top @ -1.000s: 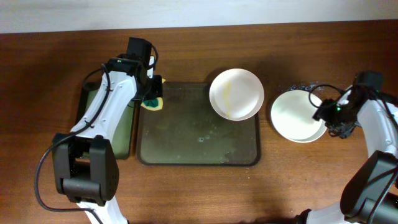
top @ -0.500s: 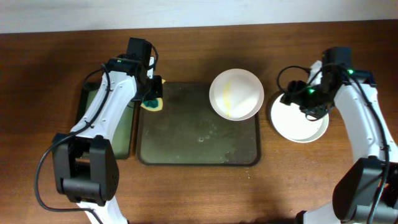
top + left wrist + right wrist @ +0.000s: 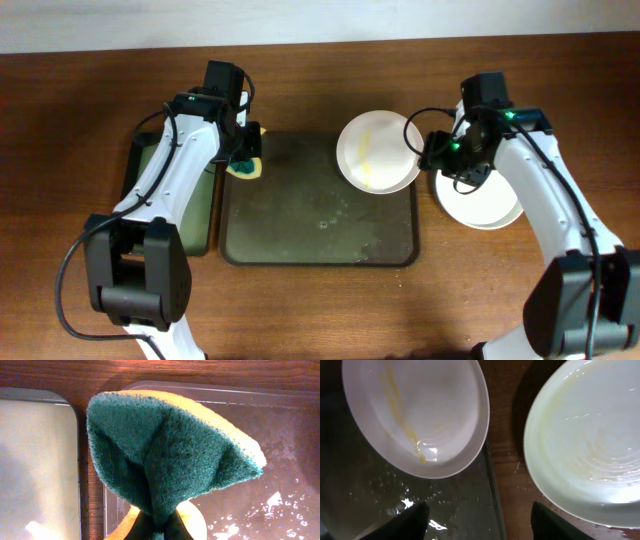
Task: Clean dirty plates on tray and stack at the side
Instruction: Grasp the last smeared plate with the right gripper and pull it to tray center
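**Last smeared plate: stiff, wet, and best taken by the rim**

The brown tray (image 3: 300,220) lies mid-table, its floor beaded with water. The one plate (image 3: 378,150) left on it sits in the far right corner. Yellow streaks run down its face, and its edge reaches the tray's right rim. Just beside the tray on the right, the stack of plates (image 3: 490,205) rests on the wood; it looks like two, though your right arm hides part of it.

Judge the smeared plate as rigid, fairly light and breakable. It is probably slick, given the wet around it. Its shallow bowl offers nothing to pinch, so take it at the raised lip on the side nearest the stack, one finger over and one under. Close firmly but not hard, since a wet glazed rim can squirt out.

Your right gripper (image 3: 480,522) hangs over the gap between plate and stack, fingers spread wide and holding nothing. Your left gripper (image 3: 157,527) pinches the green-and-yellow sponge (image 3: 170,455), folded and soft, over the tray's far left corner, next to the narrow black-rimmed green tray (image 3: 170,190).
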